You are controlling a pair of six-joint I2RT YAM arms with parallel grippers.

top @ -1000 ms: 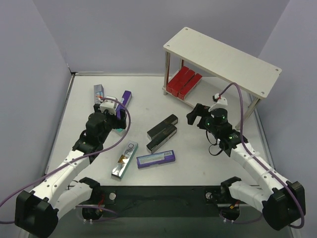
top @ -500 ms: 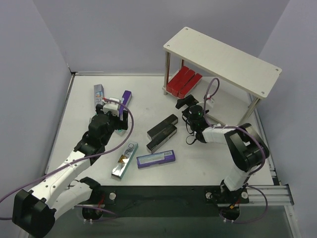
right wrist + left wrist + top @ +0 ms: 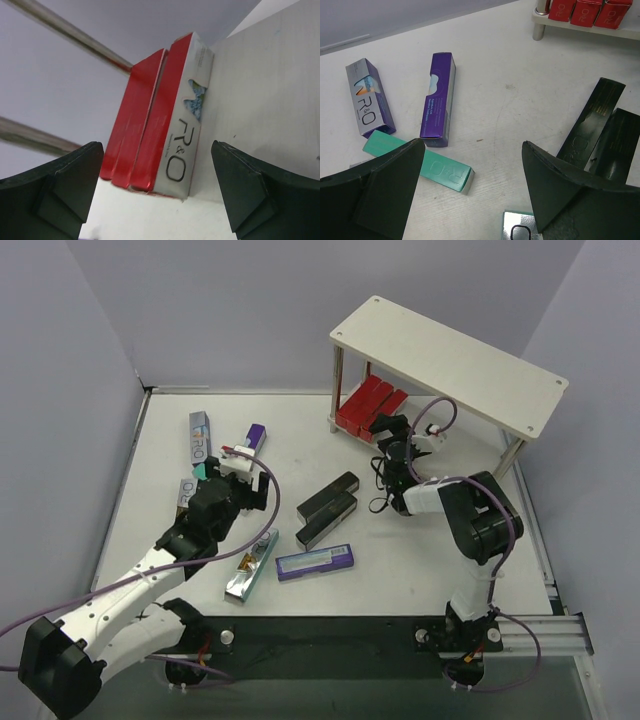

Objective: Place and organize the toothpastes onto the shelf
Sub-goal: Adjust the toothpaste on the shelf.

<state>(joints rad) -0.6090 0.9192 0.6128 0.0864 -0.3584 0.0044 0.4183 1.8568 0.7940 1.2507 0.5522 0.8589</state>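
On the white table (image 3: 160,440), the right gripper (image 3: 390,426), released and empty like the left gripper (image 3: 472,144), could knock the red cartons (image 3: 372,403) on the lower board of the shelf (image 3: 450,360) askew.

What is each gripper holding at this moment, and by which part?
Nothing is held. The left gripper hangs open over the table; the right gripper is open facing the red cartons on the shelf, none in its grip.

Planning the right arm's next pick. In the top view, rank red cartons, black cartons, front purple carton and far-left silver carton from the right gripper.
1. Red cartons, under the shelf top, beside the right gripper.
2. Black cartons, centre.
3. Purple carton, front centre.
4. Silver carton, far left.
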